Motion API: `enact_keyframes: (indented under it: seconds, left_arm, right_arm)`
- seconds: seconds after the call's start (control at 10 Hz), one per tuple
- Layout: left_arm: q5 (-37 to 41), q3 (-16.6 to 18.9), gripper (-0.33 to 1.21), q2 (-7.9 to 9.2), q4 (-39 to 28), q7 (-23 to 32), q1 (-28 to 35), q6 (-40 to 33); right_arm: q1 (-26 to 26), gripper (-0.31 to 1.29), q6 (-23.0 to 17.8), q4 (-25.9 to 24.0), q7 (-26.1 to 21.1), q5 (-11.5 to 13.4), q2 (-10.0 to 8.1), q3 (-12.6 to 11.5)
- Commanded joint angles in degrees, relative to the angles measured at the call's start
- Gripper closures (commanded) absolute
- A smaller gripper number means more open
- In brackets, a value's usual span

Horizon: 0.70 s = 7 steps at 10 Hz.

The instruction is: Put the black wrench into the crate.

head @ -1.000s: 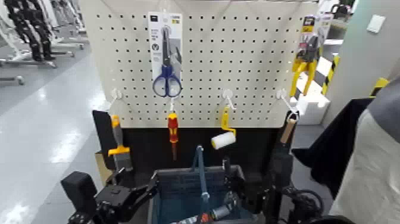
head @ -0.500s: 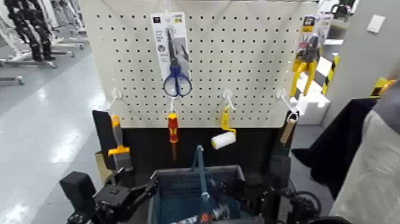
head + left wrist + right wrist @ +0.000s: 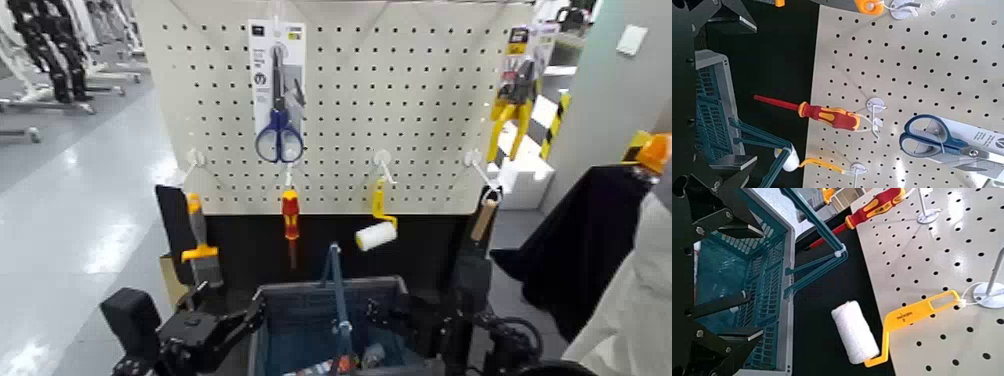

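Over the blue-grey plastic crate with slotted sides [image 3: 784,345], my right pincer [image 3: 762,282] is partly open and pinches nothing. The slim black wrench [image 3: 719,305] shows between its fingers, over or inside the crate; I can't tell if it touches me. If I pull up crooked, a finger could snag it or the blue hoop handle [image 3: 821,223] and tip things. My left pincer [image 3: 756,94] waits, open, by the crate's left side.

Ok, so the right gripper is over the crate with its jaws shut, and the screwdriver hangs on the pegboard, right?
Not quite: the right wrist view shows the right gripper open, not shut. It is over the crate, and the screwdriver hangs on the pegboard.
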Motion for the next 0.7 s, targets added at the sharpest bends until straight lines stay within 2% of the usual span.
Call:
enact_keyframes:
  seconds: [0.1, 0.3, 0.4, 0.5, 0.6, 0.7]
  left_arm:
    - [0.06, 0.02, 0.14, 0.04, 0.00, 0.00, 0.00, 0.00]
    - [0.15, 0.11, 0.14, -0.05, 0.00, 0.00, 0.09, 0.00]
    - [0.15, 0.20, 0.14, -0.05, 0.00, 0.00, 0.09, 0.18]
    - [0.15, 0.20, 0.14, -0.05, 0.18, 0.00, 0.09, 0.18]
    - [0.15, 0.20, 0.14, -0.05, 0.26, 0.00, 0.09, 0.18]
    - [0.06, 0.29, 0.14, -0.14, 0.35, 0.00, 0.26, 0.18]
  right_arm:
    - [1.31, 0.40, -4.94, -1.40, -0.44, 0.91, -0.07, 0.09]
    - [4.83, 0.40, -15.49, -2.89, -1.93, 2.58, 0.19, 0.35]
    - [7.03, 0.40, -19.44, -4.91, -2.90, 5.13, 0.28, 0.53]
    - [9.66, 0.40, -24.10, -5.97, -5.80, 6.62, 0.37, 1.06]
    - [12.39, 0.39, -29.64, -5.88, -7.64, 6.62, 0.54, 1.23]
    - [15.11, 0.38, -32.10, -6.32, -10.28, 6.80, 0.54, 1.14]
